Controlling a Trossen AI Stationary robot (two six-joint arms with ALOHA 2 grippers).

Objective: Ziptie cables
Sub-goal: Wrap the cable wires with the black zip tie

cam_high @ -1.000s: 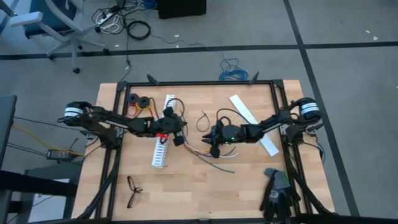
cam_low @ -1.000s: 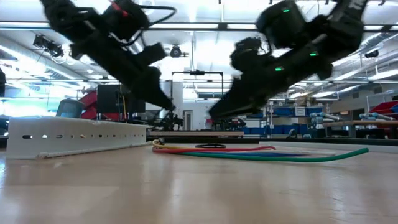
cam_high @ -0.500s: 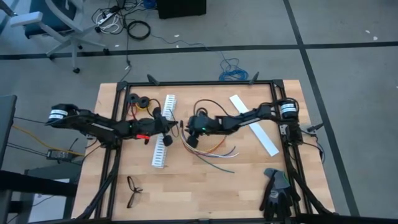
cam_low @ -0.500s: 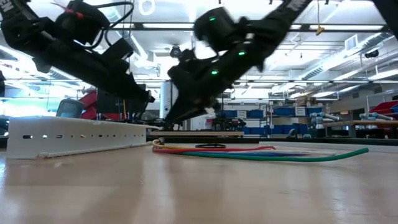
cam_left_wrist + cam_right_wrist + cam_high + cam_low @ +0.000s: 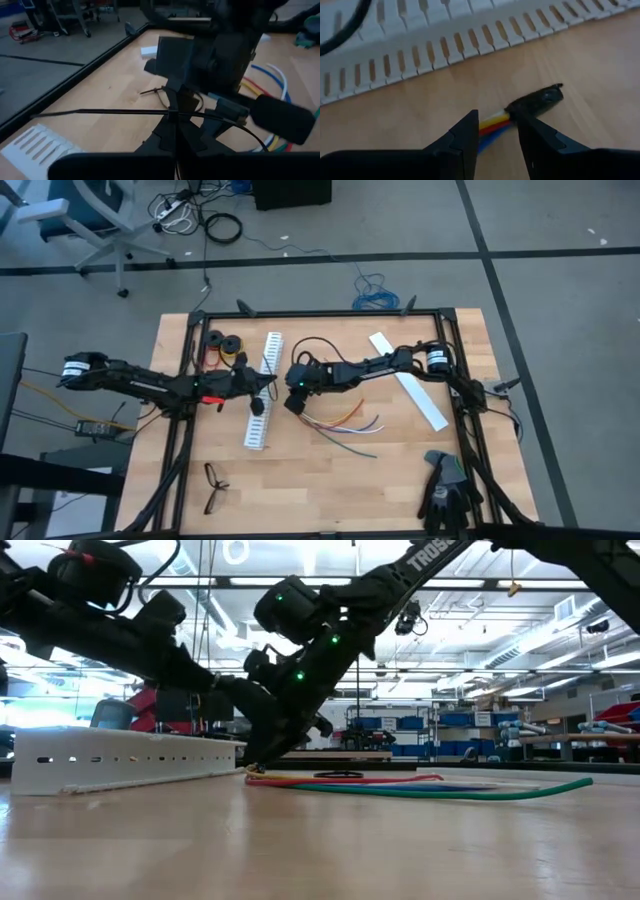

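Right gripper (image 5: 496, 131) part-open, astride the cables' (image 5: 494, 125) bound end beside the slotted strip (image 5: 445, 45); left gripper (image 5: 172, 117) shut on a ziptie (image 5: 100, 112).

Low view — the cables (image 5: 400, 783) lie along the wooden table (image 5: 320, 850), red, yellow, blue and green strands; the right gripper (image 5: 262, 758) reaches their bundled end beside the white slotted strip (image 5: 120, 758) — left arm (image 5: 110, 635) behind.

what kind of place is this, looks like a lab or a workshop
Probably a robotics lab or workshop. A framed wooden table carries both arms, an office chair and loose floor cables sit behind it, and shelves with blue bins line the open room.
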